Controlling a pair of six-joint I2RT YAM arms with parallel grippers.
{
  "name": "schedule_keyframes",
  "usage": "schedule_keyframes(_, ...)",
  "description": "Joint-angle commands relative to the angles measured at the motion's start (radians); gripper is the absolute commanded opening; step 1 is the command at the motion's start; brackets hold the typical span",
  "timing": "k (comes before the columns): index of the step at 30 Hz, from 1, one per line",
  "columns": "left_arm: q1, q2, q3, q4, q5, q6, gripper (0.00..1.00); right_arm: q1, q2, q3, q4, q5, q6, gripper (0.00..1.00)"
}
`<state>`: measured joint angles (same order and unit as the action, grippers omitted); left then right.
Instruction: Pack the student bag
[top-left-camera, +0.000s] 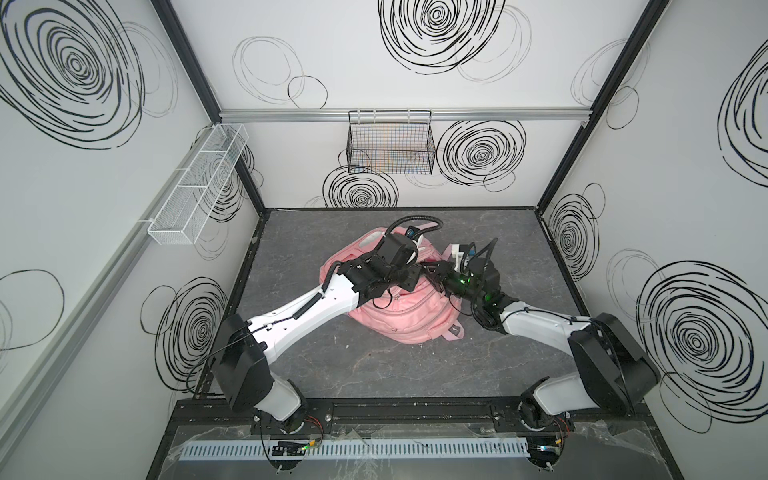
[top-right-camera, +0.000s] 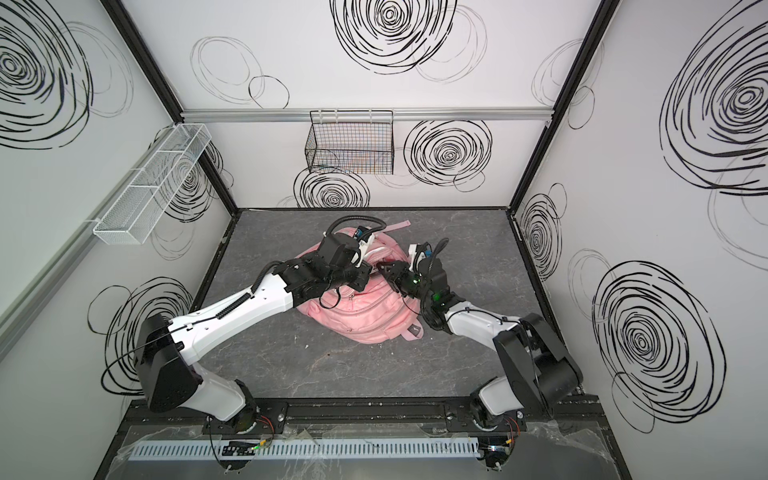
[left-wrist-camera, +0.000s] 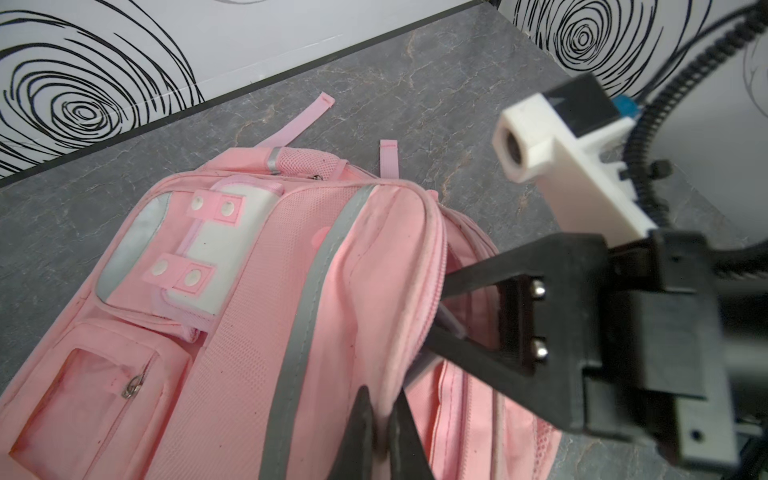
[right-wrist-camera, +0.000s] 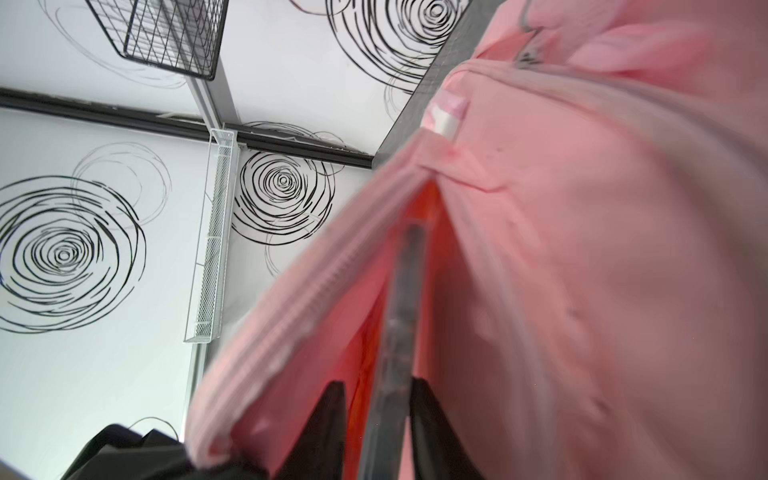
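On the left, the left pincer is clenched on a fold of pink fabric at the edge of the student bag, beside its open zip. The bag lies pockets-up at the middle of the grey bench. From the right, the right pincer reaches into the opening, released, with a thin grey flat item between its spread jaws.

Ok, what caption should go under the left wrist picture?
Left gripper pinches the open edge of the pink student bag while the right gripper, jaws apart, pokes into the opening.
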<state>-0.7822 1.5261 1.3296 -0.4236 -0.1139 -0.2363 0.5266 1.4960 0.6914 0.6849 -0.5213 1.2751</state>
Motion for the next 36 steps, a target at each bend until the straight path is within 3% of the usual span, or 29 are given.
schedule_keyframes(1, 0.011, -0.035, 0.034, 0.204, 0.057, -0.020, 0.00, 0.012, 0.009, 0.080, -0.052, -0.120, -0.077, 0.53)
schedule_keyframes(4, 0.030, -0.031, 0.048, 0.213, 0.078, -0.024, 0.00, 0.007, -0.146, 0.004, -0.298, 0.047, -0.277, 0.65)
schedule_keyframes(5, 0.038, -0.030, 0.052, 0.215, 0.091, -0.028, 0.06, 0.007, -0.200, -0.021, -0.366, 0.097, -0.337, 0.69)
schedule_keyframes(7, 0.046, -0.033, 0.054, 0.222, 0.105, -0.034, 0.33, 0.003, -0.287, -0.056, -0.490, 0.155, -0.407, 0.70)
schedule_keyframes(10, 0.050, -0.056, 0.051, 0.220, 0.105, -0.038, 0.51, 0.042, -0.403, -0.104, -0.615, 0.227, -0.452, 0.70)
schedule_keyframes(11, 0.052, -0.071, 0.047, 0.214, 0.105, -0.034, 0.53, 0.081, -0.438, -0.123, -0.623, 0.246, -0.464, 0.68)
schedule_keyframes(15, 0.063, -0.164, -0.001, 0.180, 0.063, -0.015, 0.54, 0.338, -0.516, -0.137, -0.607, 0.466, -0.506, 0.63)
schedule_keyframes(17, 0.084, -0.226, -0.043, 0.166, 0.035, -0.007, 0.55, 0.475, -0.487, -0.109, -0.618, 0.621, -0.514, 0.60)
schedule_keyframes(20, 0.119, -0.304, -0.106, 0.142, 0.007, 0.007, 0.55, 0.589, -0.397, -0.067, -0.615, 0.760, -0.525, 0.59)
schedule_keyframes(30, 0.233, -0.486, -0.272, 0.108, 0.012, 0.027, 0.56, 0.622, -0.130, 0.070, -0.607, 0.848, -0.554, 0.53)
schedule_keyframes(32, 0.239, -0.502, -0.288, 0.105, 0.013, 0.036, 0.56, 0.622, -0.099, 0.087, -0.602, 0.869, -0.556, 0.46)
schedule_keyframes(36, 0.246, -0.528, -0.313, 0.103, 0.014, 0.063, 0.56, 0.617, -0.051, 0.140, -0.660, 0.879, -0.559, 0.19)
